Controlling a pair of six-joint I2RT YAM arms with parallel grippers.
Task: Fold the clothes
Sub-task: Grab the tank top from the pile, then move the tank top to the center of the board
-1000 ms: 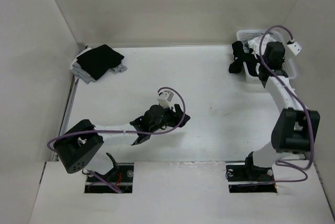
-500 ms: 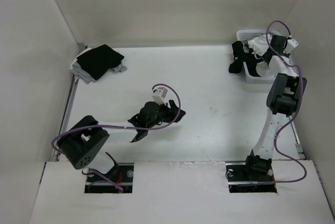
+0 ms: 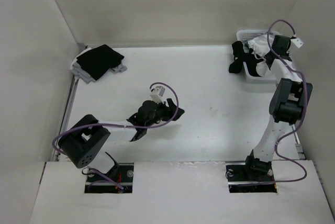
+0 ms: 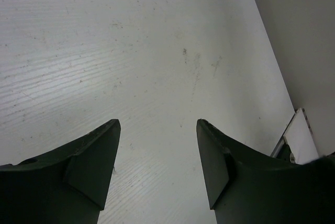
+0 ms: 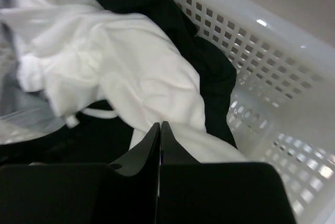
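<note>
The right claw (image 5: 160, 124) is pressed together, tips down in the white basket (image 5: 272, 82). The white top (image 5: 120, 67) lies bunched just ahead of them, probably for lifting out. Whether fabric is caught, I cannot tell. The left claw (image 4: 157, 130) hangs spread above the table (image 4: 131, 35), likely waiting.

A white perforated basket (image 5: 272, 62) is sitting on the table (image 3: 209, 130), with dark clothing (image 3: 236, 63) hanging over its left rim. Well left of the basket, a black folded garment (image 3: 99, 60) is lying on grey cloth (image 3: 121, 68) (by the far wall).
</note>
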